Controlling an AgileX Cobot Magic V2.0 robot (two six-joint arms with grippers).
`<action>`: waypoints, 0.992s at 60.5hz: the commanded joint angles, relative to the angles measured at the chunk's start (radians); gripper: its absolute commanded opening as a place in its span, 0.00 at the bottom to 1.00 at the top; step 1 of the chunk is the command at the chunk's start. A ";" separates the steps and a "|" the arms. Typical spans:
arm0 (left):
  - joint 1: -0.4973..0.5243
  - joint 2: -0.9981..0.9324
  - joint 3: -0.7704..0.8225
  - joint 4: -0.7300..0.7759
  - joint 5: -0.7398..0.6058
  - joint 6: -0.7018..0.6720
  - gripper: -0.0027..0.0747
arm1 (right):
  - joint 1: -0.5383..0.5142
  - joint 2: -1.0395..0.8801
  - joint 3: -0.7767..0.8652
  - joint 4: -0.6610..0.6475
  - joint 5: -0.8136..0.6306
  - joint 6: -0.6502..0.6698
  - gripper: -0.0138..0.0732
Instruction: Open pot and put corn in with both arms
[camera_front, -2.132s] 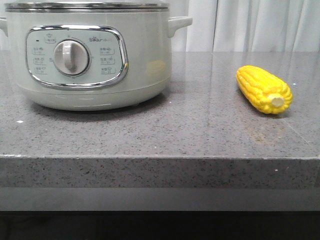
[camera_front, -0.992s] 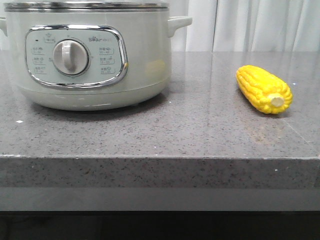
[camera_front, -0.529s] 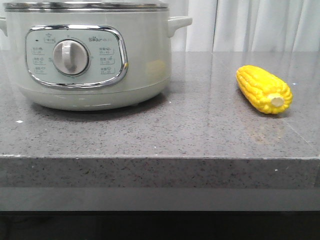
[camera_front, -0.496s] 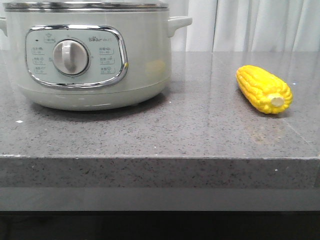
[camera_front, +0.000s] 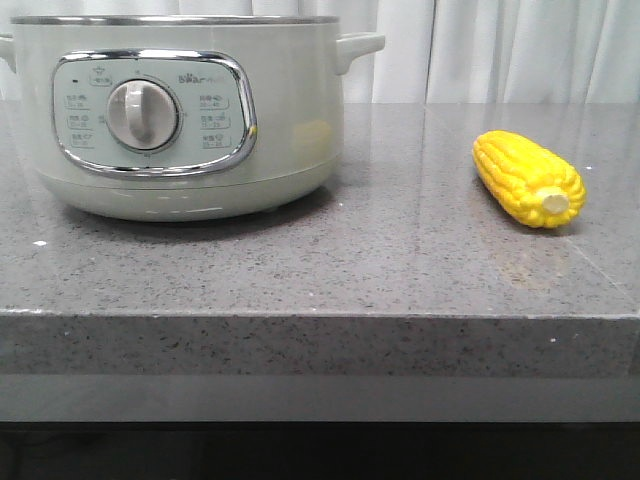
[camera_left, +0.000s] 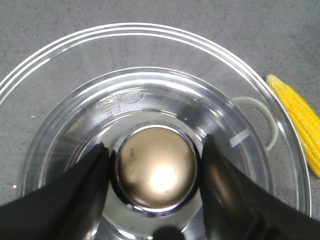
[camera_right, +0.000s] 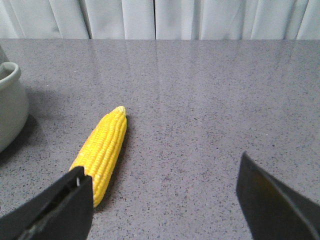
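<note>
Pot open, corn on the counter.
The pale grey-green pot (camera_front: 190, 120) stands upright, dial facing front; the yellow corn (camera_front: 528, 179) lies well apart, stub end forward.

left tool (camera_left: 155, 192): black fingers | right tool (camera_right: 165, 200): black, wedge-shaped fingers

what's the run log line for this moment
stage: lid lifting | left gripper: shut on lid knob | lid: above pot | right gripper: open, short of corn | corn: on counter
</note>
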 joint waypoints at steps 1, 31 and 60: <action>-0.005 -0.115 -0.007 -0.026 -0.120 0.008 0.35 | -0.004 0.010 -0.038 -0.008 -0.071 -0.010 0.85; -0.005 -0.602 0.618 -0.026 -0.245 0.031 0.35 | -0.004 0.010 -0.038 -0.008 -0.076 -0.010 0.85; -0.005 -1.204 1.106 -0.026 -0.332 0.022 0.35 | 0.038 0.151 -0.039 -0.006 -0.116 -0.010 0.85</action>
